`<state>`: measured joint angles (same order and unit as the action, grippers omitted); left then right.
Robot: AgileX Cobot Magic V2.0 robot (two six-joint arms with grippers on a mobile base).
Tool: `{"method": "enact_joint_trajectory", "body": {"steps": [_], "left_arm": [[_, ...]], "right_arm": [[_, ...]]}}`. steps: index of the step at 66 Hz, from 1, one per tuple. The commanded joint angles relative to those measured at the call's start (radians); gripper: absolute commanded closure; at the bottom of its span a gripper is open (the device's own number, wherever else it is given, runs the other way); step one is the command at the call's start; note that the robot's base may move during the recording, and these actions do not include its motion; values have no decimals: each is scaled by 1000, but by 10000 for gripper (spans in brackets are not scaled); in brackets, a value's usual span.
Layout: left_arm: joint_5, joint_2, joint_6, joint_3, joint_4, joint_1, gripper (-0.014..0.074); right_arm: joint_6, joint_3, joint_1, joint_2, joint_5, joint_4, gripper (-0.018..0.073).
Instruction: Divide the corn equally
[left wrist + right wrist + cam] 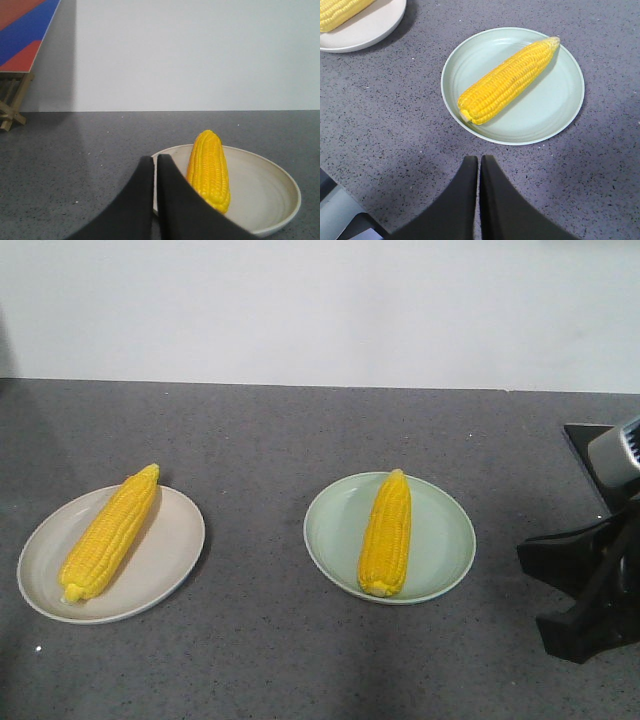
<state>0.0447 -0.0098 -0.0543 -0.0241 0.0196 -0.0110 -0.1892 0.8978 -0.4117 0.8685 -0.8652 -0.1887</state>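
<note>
One corn cob lies on the green plate on the grey worktop. Left of that plate, a second cob lies on the beige plate. The left tool and right tool both have fingers pressed together, holding nothing.

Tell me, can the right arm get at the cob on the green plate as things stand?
Probably yes. The right gripper hangs shut just short of the green plate, and the cob lies bare on top with nothing over it or between them. The jaws would need to open first.
</note>
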Motion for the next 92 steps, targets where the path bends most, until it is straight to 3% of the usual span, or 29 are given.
{"method": "enact_joint_trajectory", "body": {"steps": [1,31,36,53,65,75,92], "left_arm": [[-80,-17,-9,-12,-2,-3,603],[-80,-17,-9,-12,-2,-3,603],[-80,-17,-9,-12,-2,-3,603],[-80,-17,-9,-12,-2,-3,603],[-80,-17,-9,-12,-2,-3,603],[-80,-17,-9,-12,-2,-3,603],[-80,-17,-9,-12,-2,-3,603]], "right_arm": [[-7,27,-1,-10,55,-4,569],[-13,27,1,-22,54,-1,569],[-50,7,34,-56,76,19,569],[-51,-248,265,-289,332,33,569],[-51,-457,382,-488,518,41,569],[-51,-599,431,-624,637,41,569],[-50,-783,430,-795,776,37,569]]}}
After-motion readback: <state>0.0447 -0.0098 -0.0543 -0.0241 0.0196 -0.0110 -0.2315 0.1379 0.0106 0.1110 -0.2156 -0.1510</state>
